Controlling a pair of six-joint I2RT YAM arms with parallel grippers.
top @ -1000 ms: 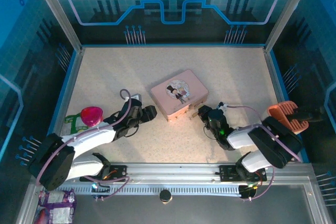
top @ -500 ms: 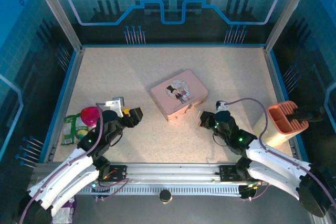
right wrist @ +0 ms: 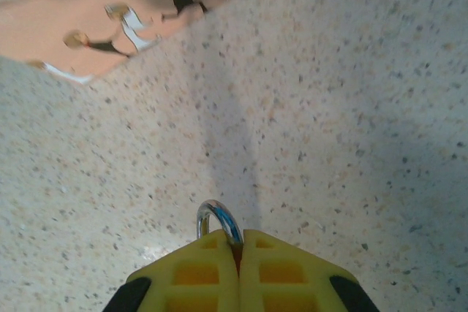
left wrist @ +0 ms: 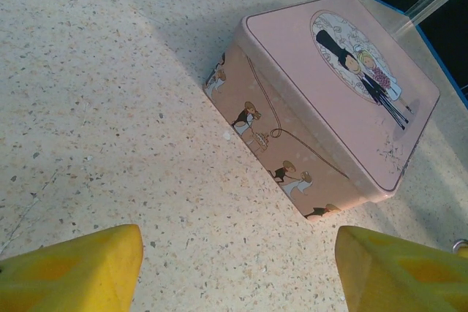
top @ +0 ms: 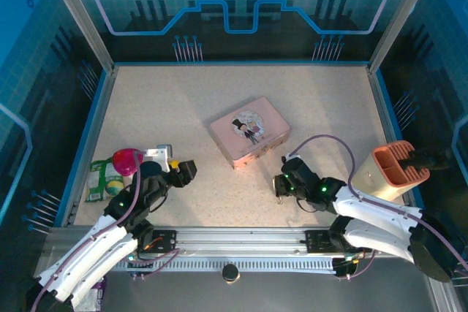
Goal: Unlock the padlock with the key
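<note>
Padlock secured, key step pending: R fingers (right wrist: 197, 272), shut tight just off the pink tin's (left wrist: 329, 85) near-right corner, pinch the padlock (right wrist: 218, 217), shackle poking out, while L fingers (left wrist: 73, 268) gape empty to the tin's left, prob. needing the key next.

desk (top: 219, 100): speckled beige top with a blue border and clear panels on three sides.
pink tin (top: 249, 131): lies flat near the desk's middle, turned askew, with a cartoon couple on its lid.
left claw (top: 183, 172): raised over the desk, left of the tin and apart from it, pointing right.
right claw (top: 280, 184): low, near the tin's right corner, fingers together, pointing left.
pink round thing (top: 127, 160): at the left edge, just beside a green packet (top: 104, 179).
orange holder (top: 398, 164): at the desk's right edge.
</note>
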